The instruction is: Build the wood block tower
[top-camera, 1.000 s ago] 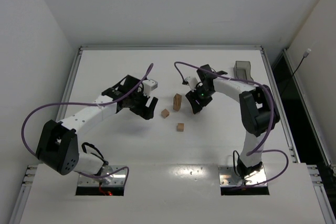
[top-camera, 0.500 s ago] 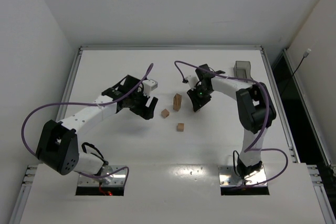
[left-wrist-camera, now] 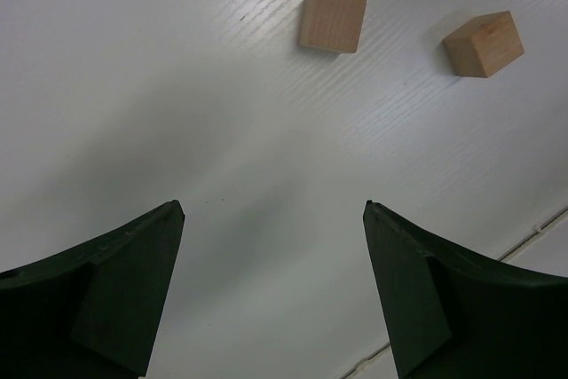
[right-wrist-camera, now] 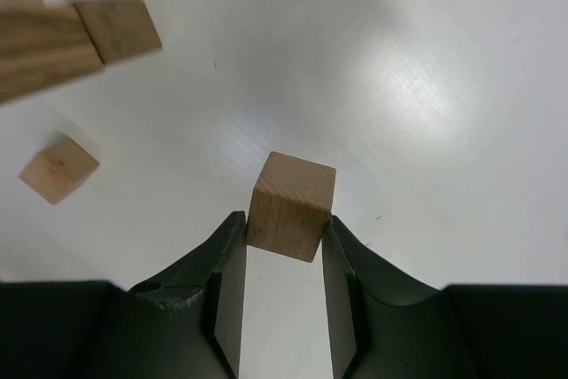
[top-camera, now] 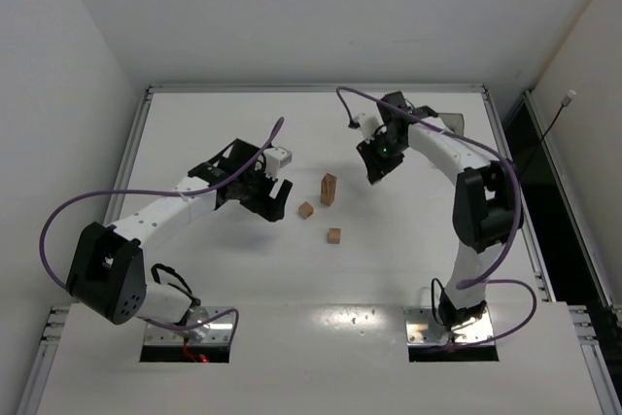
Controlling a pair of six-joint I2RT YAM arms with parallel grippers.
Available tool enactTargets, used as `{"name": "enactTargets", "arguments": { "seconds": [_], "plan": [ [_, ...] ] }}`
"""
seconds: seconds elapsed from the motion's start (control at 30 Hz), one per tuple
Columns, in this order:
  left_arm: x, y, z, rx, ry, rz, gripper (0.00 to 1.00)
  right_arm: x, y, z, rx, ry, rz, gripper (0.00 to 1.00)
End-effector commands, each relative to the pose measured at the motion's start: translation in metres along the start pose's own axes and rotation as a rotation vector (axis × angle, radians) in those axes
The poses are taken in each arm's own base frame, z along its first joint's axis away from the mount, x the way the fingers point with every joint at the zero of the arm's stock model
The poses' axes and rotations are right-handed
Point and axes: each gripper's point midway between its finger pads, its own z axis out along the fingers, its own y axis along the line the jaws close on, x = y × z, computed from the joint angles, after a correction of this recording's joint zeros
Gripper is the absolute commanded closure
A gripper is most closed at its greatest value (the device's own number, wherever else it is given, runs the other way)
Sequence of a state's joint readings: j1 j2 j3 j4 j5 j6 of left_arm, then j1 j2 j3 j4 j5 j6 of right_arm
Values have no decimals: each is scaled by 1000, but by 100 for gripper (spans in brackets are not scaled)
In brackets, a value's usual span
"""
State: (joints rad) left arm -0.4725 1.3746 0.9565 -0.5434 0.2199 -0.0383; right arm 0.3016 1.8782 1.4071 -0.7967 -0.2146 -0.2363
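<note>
Firmly, dark right fingers pinch a grainy cube (apparently wooden).

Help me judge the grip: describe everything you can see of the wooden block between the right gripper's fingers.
The block is a small plain cube of pale light-brown wood with faint grain and sharp edges. The right gripper pinches it on two opposite sides with its dark fingertips, slightly tilted, most of it sticking out beyond them. Nothing else appears to touch it.
</note>
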Motion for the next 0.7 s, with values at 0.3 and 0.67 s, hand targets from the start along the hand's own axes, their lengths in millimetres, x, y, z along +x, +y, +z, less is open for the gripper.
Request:
{"name": "enactTargets", "arguments": {
  "seconds": [0.3, 0.67],
  "plan": [
    [-14, 2, -7, -20, -57, 12, 21, -65, 33, -72, -164, -31, -120, 100],
    [-21, 3, -9, -30, -75, 16, 21, -93, 72, -76, -146, -68, -289, 100]
  ]
}}
